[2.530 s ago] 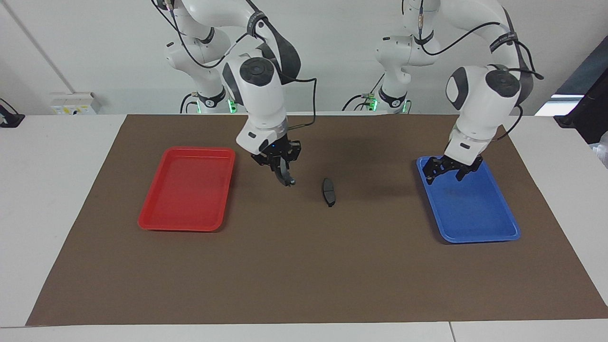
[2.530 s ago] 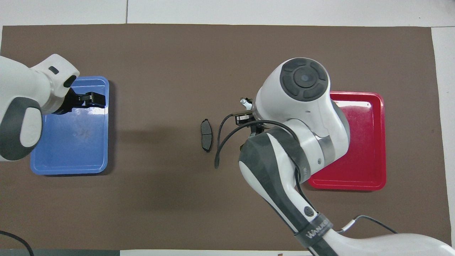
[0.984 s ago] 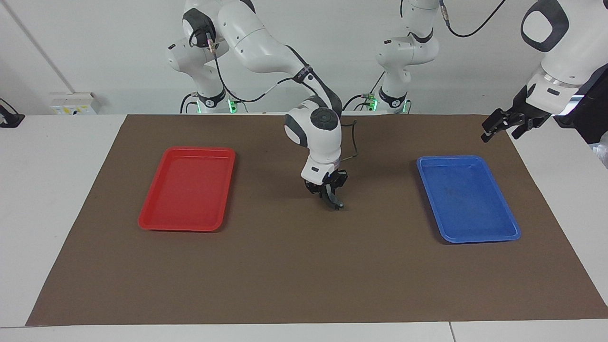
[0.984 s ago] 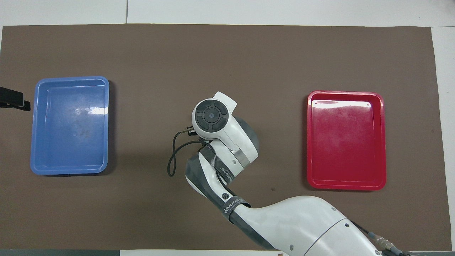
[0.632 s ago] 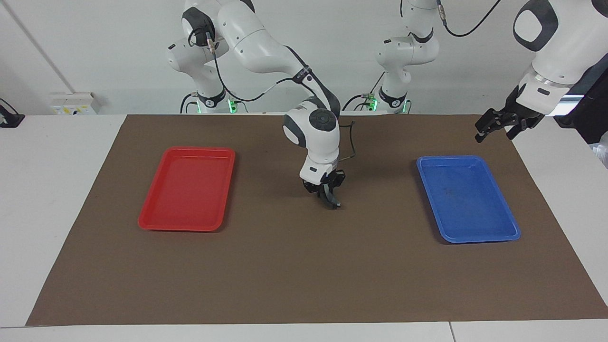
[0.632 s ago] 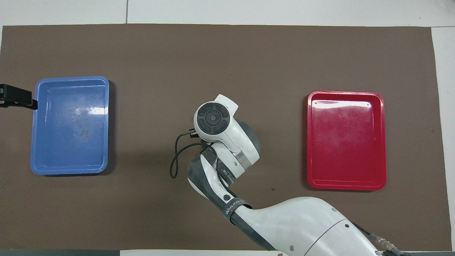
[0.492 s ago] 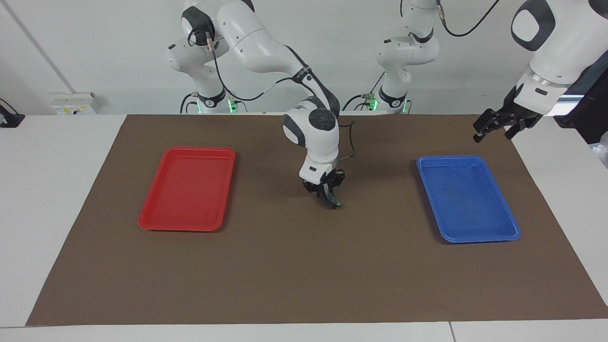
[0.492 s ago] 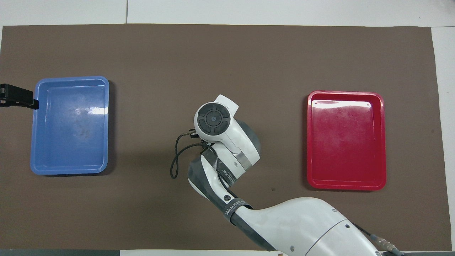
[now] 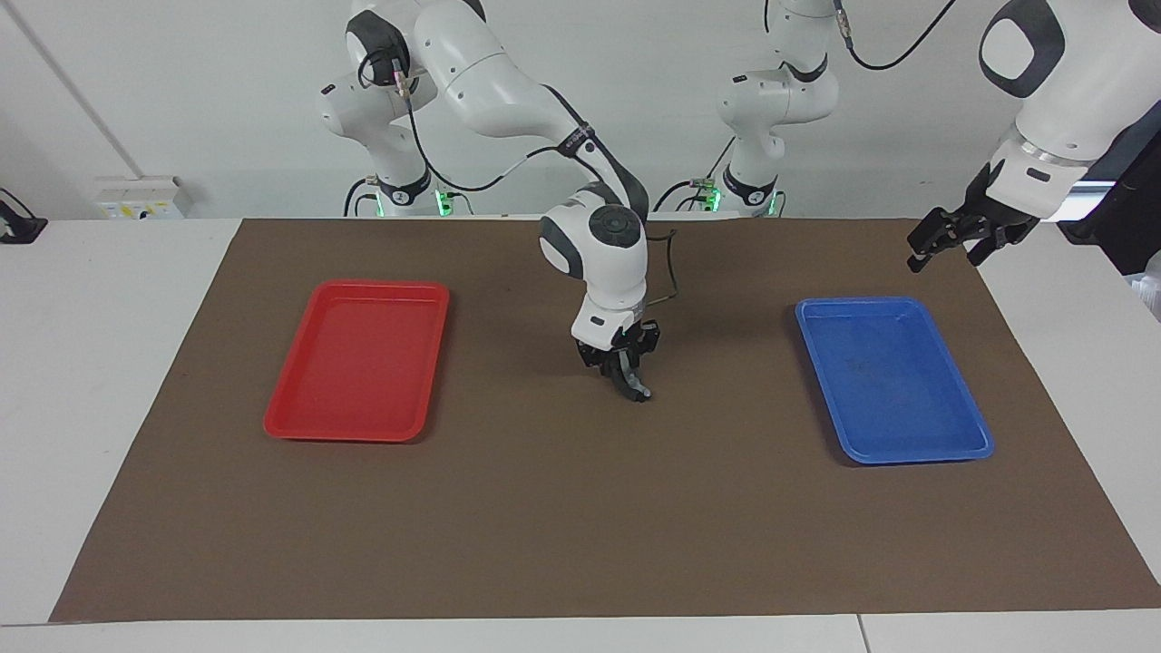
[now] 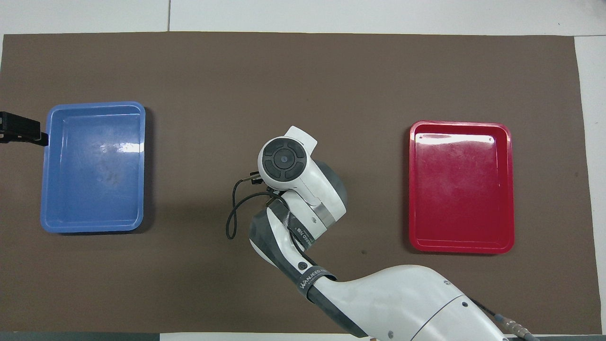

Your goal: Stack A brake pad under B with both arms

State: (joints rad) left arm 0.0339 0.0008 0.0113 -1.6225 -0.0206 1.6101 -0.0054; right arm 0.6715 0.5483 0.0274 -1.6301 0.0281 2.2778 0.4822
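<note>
My right gripper [image 9: 626,370] is low over the middle of the brown mat [image 9: 580,508], opening to let go of B [image 9: 636,386], the curved black pad. B is coming free of the fingers with its lower tip down at the mat. The small dark grey A brake pad is hidden under the gripper and B in the facing view. In the overhead view the right arm's wrist [image 10: 284,161] covers the gripper and both pads. My left gripper [image 9: 943,249] is open and empty, raised over the mat's edge beside the blue tray; it also shows in the overhead view [image 10: 21,129].
A red tray [image 9: 363,288] lies empty toward the right arm's end of the mat and shows in the overhead view [image 10: 461,187] too. A blue tray [image 9: 893,381] lies empty toward the left arm's end, also in the overhead view [image 10: 94,166].
My right gripper carried B from beside the red tray to where A lay, and is moving now. My left gripper rose off the blue tray toward the table's end.
</note>
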